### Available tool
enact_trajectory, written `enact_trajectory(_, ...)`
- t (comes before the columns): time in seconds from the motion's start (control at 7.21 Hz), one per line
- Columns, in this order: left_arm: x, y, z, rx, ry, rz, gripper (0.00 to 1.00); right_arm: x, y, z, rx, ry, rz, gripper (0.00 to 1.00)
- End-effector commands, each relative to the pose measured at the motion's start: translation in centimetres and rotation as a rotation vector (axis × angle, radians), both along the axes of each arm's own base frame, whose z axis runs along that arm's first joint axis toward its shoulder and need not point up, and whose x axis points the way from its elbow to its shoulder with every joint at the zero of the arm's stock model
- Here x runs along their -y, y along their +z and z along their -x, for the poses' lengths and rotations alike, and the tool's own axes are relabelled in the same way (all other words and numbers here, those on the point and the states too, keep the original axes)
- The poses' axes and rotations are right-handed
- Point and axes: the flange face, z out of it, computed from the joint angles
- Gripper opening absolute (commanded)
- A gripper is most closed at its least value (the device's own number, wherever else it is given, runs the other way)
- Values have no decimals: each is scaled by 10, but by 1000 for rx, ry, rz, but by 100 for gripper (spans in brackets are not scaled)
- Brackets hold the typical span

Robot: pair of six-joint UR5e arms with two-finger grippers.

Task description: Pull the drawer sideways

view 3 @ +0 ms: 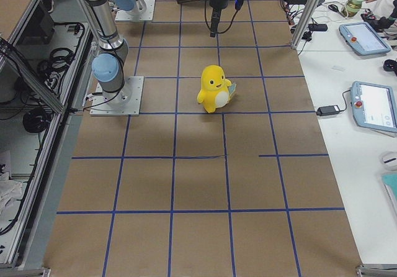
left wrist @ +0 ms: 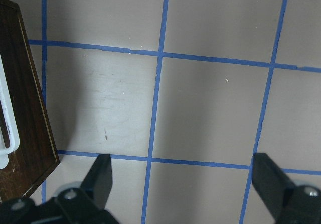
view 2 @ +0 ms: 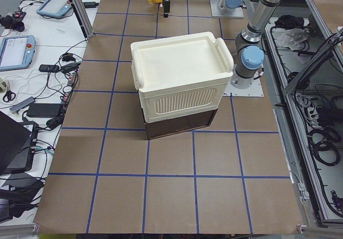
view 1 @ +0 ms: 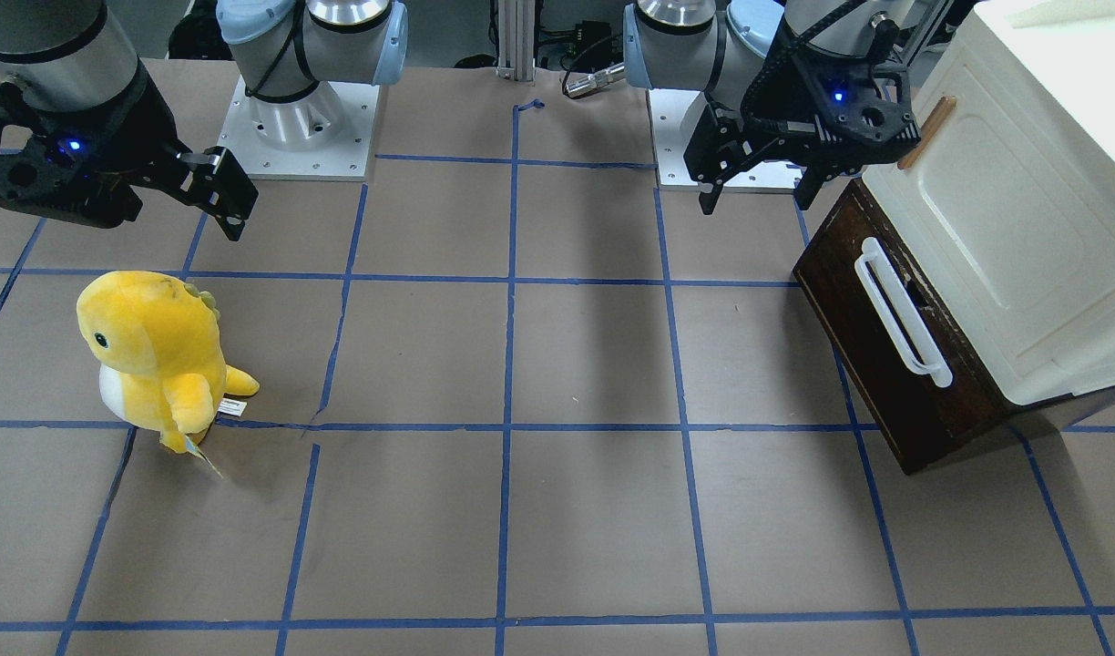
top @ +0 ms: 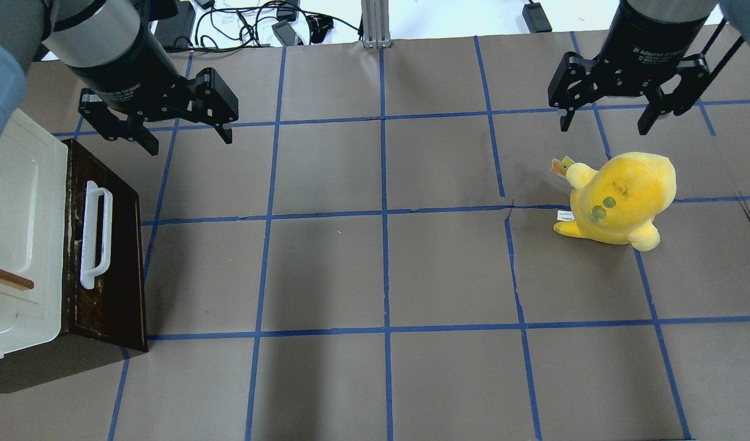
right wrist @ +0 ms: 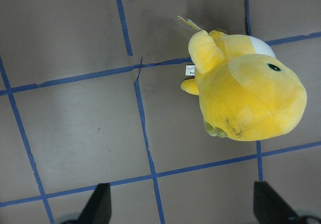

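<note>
The drawer (top: pixel 125 269) sits at the table's (top: pixel 381 275) left edge under a cream-white cabinet (top: pixel 19 214), dark front w/ long white bar handle (top: pixel 97 236) facing table centre, front close against the cabinet base. L gripper (top: pixel 188 142) hovers above the table just past the drawer's far end, toward the far-left corner, fingers spread wide, nothing between them, not touching drawer or handle. R gripper (top: pixel 604 125) hangs toward the far-right corner, fingers likewise spread and empty, above and just beyond a yellow plush dinosaur (top: pixel 620 196) standing near the right edge.
</note>
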Motion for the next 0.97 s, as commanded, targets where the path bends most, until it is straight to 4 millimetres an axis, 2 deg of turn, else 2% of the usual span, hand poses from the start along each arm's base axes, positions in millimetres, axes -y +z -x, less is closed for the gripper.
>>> enact_trajectory(0.0, 15, -17, 2, 1, 8, -28, 100, 0, 0, 0, 0, 0, 1, 100)
enact_trajectory(0.14, 23, -32, 20, 9, -4, -54, 100, 0, 0, 0, 0, 0, 1, 100)
enact_trajectory(0.28, 30, -50, 21, 110, -11, -91, 100, 0, 0, 0, 0, 0, 1, 100)
enact_trajectory(0.42, 35, -71, 32, 134, -30, -127, 100, 0, 0, 0, 0, 0, 1, 100)
enact_trajectory(0.69, 46, -136, 54, 337, -40, -212, 100, 0, 0, 0, 0, 0, 1, 100)
enact_trajectory(0.83, 47, -172, 57, 448, -31, -253, 100, 0, 0, 0, 0, 0, 1, 100)
